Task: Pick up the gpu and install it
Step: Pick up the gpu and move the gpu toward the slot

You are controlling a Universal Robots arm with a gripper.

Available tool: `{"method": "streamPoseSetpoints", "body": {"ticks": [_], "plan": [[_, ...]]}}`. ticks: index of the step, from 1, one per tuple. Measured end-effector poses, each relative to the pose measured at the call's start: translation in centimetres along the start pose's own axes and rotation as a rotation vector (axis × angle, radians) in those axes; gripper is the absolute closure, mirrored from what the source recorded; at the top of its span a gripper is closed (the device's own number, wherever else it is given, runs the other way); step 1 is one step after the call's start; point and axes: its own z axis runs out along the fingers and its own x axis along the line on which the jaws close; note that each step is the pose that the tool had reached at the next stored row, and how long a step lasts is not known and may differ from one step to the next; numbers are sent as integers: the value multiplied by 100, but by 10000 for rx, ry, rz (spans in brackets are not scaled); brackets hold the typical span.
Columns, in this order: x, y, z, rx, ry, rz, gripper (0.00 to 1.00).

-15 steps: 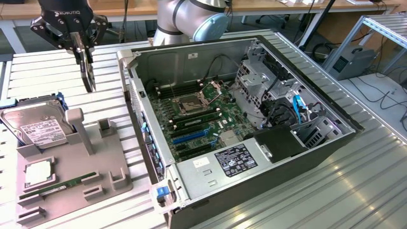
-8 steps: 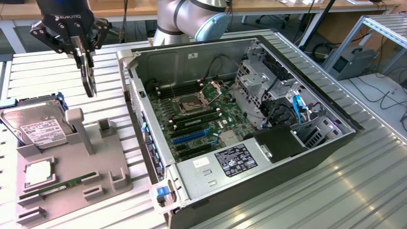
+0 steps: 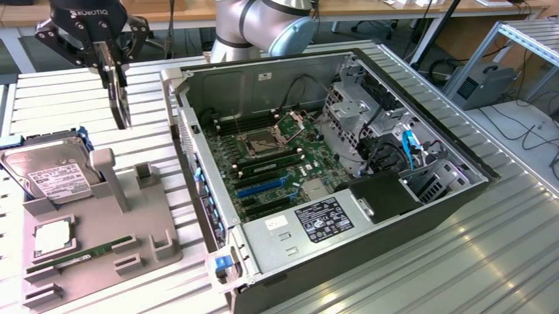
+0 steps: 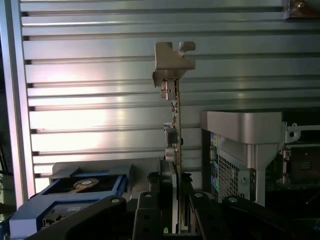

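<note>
the tool [image 3: 112,70] is clamped on the gpu [image 3: 120,101], which hangs upright in the air over the table [image 3: 52,104], to the exterior view's left of the open case [image 3: 367,216]. the wrist view shows the card edge-on, with 2 black fingers [image 4: 150,210] pinching it and its silver bracket [image 4: 172,62] at the far end. the exterior view shows a grey holder [image 3: 131,209] near the front, with a hard drive [image 3: 48,173] and a memory stick [image 3: 78,254].

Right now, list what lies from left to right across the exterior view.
hard drive → gpu, held in the gripper → open computer case → metal frame
</note>
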Motion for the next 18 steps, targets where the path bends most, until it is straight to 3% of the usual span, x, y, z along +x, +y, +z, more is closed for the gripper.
{"method": "streamPoseSetpoints", "body": {"ticks": [10,18], "plan": [[-5,-167,0,0,0,0,73],[-8,-241,0,0,0,0,73]]}}
